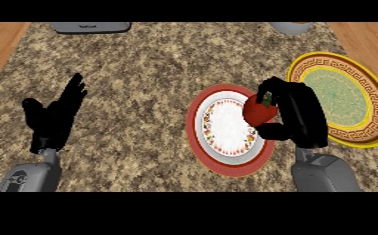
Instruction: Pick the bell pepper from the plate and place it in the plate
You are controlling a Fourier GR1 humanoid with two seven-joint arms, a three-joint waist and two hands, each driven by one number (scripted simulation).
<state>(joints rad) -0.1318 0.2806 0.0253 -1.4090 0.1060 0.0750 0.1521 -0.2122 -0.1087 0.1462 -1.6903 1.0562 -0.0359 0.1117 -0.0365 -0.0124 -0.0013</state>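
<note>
The left hand point(53, 116) rests open at the view's left, fingers up. Further right, over the red-rimmed plate point(221, 165), the right hand point(299, 116) curls round the bell pepper point(258, 113), red and glossy with a green stem. Grasping looks done; carrying it to the yellow plate point(353, 86) remains.

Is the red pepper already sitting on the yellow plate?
No. The red pepper is held in the right robot hand over the red-rimmed plate, beside the yellow plate.
</note>
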